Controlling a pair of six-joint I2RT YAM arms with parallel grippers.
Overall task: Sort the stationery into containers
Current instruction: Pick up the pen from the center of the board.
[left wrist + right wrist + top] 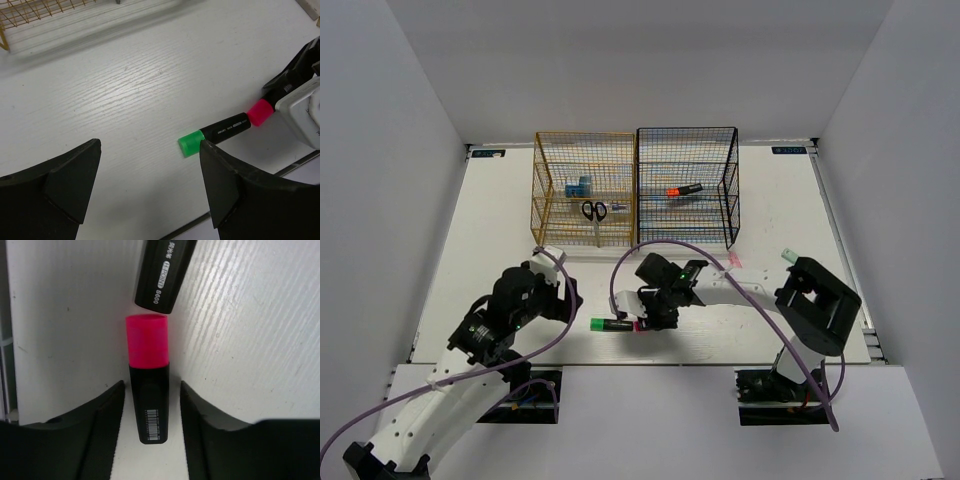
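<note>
A pink-capped black highlighter (148, 390) lies on the white table between the fingers of my right gripper (151, 385). The jaws are open, with a narrow gap on each side. A green-capped black highlighter (610, 324) lies end to end with it, and also shows in the left wrist view (215, 134). My left gripper (150, 145) is open and empty, well above the table just left of the green cap. The golden-yellow rack (548, 190) holds black-handled scissors (594, 210) and a blue tub (579, 186). The black rack (730, 190) holds an orange-ended highlighter (684, 190).
A small pink piece (735, 260) and a small pale piece (786, 256) lie on the table right of the black rack. The right arm's elbow (817, 305) sits near the table's right side. The table's near edge runs just in front of both highlighters.
</note>
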